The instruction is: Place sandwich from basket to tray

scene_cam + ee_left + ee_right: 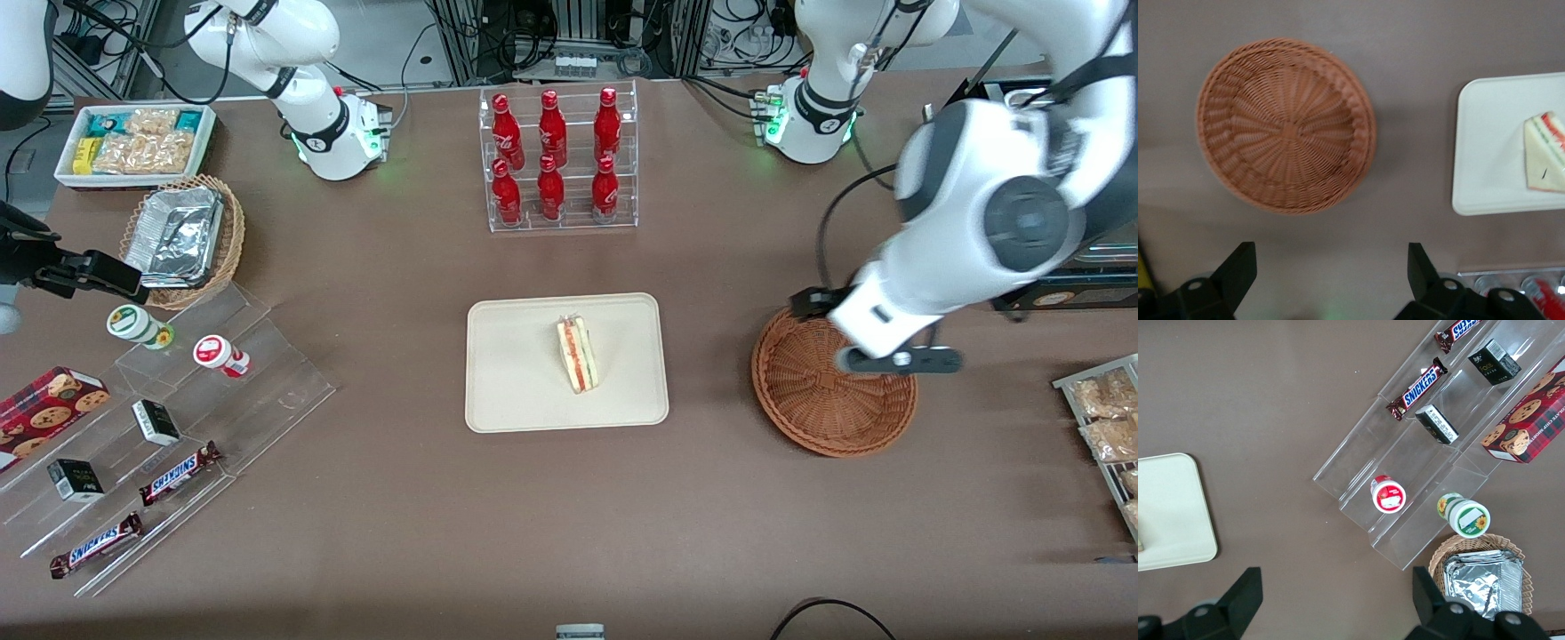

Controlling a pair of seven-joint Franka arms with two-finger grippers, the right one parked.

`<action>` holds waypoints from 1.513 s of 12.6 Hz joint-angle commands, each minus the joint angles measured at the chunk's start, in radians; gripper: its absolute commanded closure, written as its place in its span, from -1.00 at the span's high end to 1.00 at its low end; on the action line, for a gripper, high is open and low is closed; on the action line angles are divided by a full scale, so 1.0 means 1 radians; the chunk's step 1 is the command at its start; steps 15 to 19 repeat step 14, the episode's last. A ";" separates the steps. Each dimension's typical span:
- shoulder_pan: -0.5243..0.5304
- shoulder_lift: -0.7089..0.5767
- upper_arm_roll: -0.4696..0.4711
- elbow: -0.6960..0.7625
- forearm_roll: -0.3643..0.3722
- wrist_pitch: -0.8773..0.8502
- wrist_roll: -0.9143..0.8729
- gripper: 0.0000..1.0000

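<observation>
Your tool (1325, 280) is hanging open above the round reddish-brown wicker basket (834, 395). The triangle sandwich (578, 356) is lying on the flat cream tray (516, 391); dipping low could bump the basket.

Left arm held high, pincer (1328, 270) pointing down, fingers spread apart

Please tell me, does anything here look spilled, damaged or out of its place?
Nothing stands out. The sandwich lies intact on the tray, the basket sits upright and empty, and the gripper hangs open above the basket.
</observation>
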 commanded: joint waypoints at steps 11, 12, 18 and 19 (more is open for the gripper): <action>0.212 -0.249 -0.093 -0.040 0.039 -0.192 0.154 1.00; 0.212 -0.261 -0.093 -0.044 0.040 -0.198 0.154 1.00; 0.212 -0.289 -0.093 -0.061 0.042 -0.197 0.152 1.00; 0.212 -0.289 -0.093 -0.061 0.042 -0.197 0.152 1.00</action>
